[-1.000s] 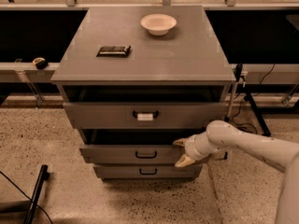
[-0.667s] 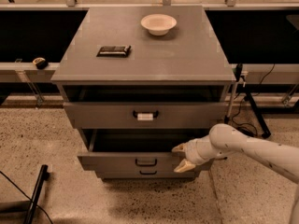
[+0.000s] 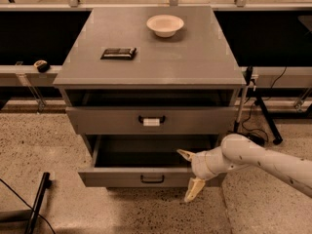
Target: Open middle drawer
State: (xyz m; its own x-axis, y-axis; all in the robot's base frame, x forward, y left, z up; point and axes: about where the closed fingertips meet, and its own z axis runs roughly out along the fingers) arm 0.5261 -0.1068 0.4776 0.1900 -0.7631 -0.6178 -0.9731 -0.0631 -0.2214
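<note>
The middle drawer (image 3: 122, 177) is a wide grey drawer with a small black loop handle (image 3: 152, 179). It stands pulled well out of the cabinet, and its deep grey inside (image 3: 141, 158) shows. My gripper (image 3: 189, 173) is at the right end of the drawer front. It is open, with one pale finger (image 3: 185, 154) over the top rim and the other (image 3: 193, 191) below the front's lower edge. My white arm (image 3: 263, 162) comes in from the right. The bottom drawer is hidden beneath the open one.
The top drawer (image 3: 107, 121), with a white tag on its handle (image 3: 151, 121), sits slightly out. A white bowl (image 3: 165, 25) and a flat black object (image 3: 118, 53) lie on the cabinet top (image 3: 195, 62). A black bar (image 3: 38, 204) lies on the floor at left, and a stand with cables (image 3: 261, 118) is at right.
The middle drawer has slid further out toward the camera, from partly open to wide open. My gripper moved forward with it at the front's right end.
</note>
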